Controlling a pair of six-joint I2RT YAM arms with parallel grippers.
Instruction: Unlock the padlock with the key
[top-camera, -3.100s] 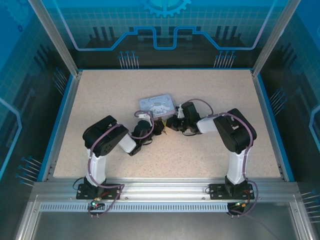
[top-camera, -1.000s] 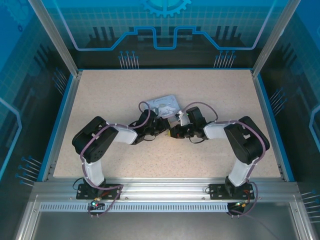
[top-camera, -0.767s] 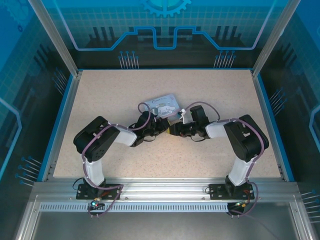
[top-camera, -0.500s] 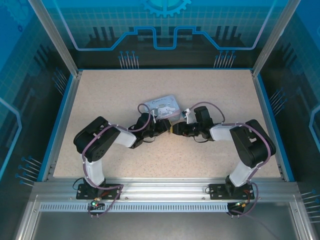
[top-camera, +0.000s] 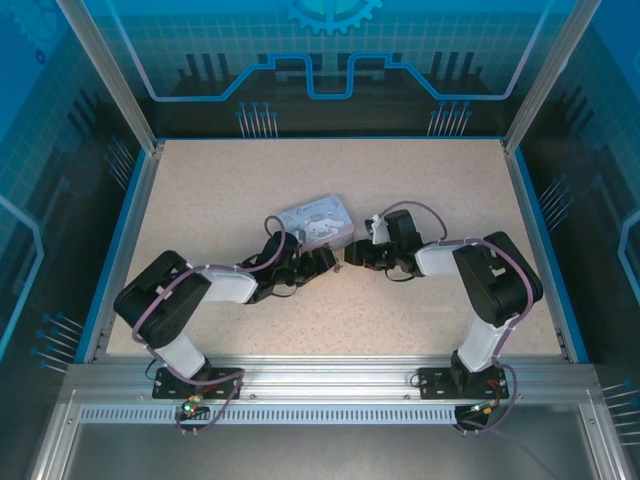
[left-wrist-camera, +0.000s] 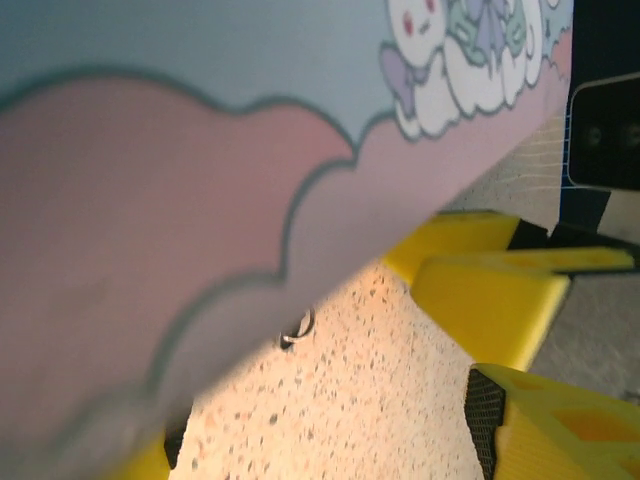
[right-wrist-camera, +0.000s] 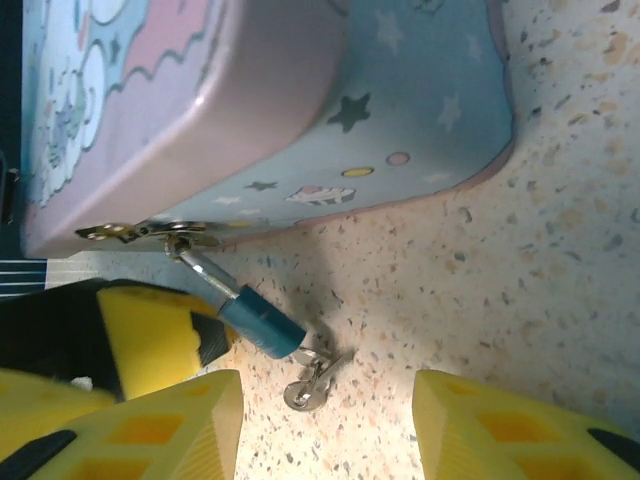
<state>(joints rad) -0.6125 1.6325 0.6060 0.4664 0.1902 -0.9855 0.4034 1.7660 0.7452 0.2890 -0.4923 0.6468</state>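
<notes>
Padlock (right-wrist-camera: 258, 325) with blue-teal body hangs at the front of the cartoon-printed tin (right-wrist-camera: 400, 110), its shackle threaded through the tin's hasp (right-wrist-camera: 150, 233). Key (right-wrist-camera: 312, 378), small and silvery with a ring, lies at the padlock's free end and touches it; cannot tell if it is seated in the keyhole, or if the shackle has sprung. Right fingers (right-wrist-camera: 170, 425) spread wide, released, the key and padlock's end lying just ahead of the gap, nothing grasped. Left fingers (left-wrist-camera: 560, 425) likewise parted and released, pressed up close to the tin's pink side wall. One yellow finger of the left arm sits close against the padlock body in the right wrist view. From above, both arms meet low at the tin's near edge, tips facing each other.
</notes>
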